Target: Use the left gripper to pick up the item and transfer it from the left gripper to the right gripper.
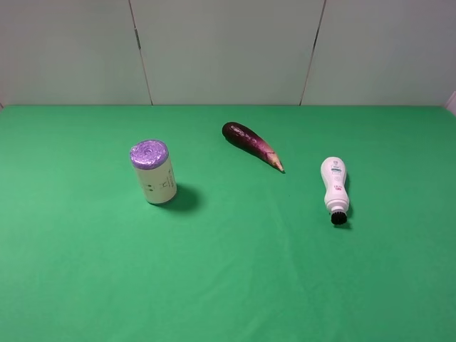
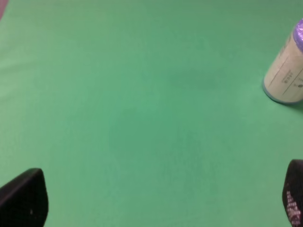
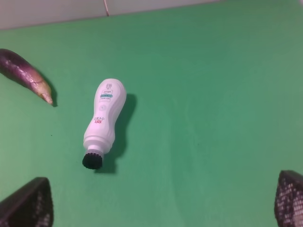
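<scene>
The item, a slim white bottle (image 1: pixel 334 187) with a black cap, lies flat on the green table at the right, cap toward the front. It also shows in the right wrist view (image 3: pixel 103 119). Neither arm appears in the exterior high view. The left gripper (image 2: pixel 161 201) is open and empty over bare cloth, with only its two black fingertips (image 2: pixel 23 198) showing. The right gripper (image 3: pixel 163 205) is open and empty, held short of the bottle, its fingertips (image 3: pixel 28 203) at the frame corners.
A cream can with a purple top (image 1: pixel 153 172) stands upright at the left; it also shows in the left wrist view (image 2: pixel 286 71). A dark purple eggplant (image 1: pixel 251 144) lies at the middle back, also in the right wrist view (image 3: pixel 23 74). A pale wall runs behind the table.
</scene>
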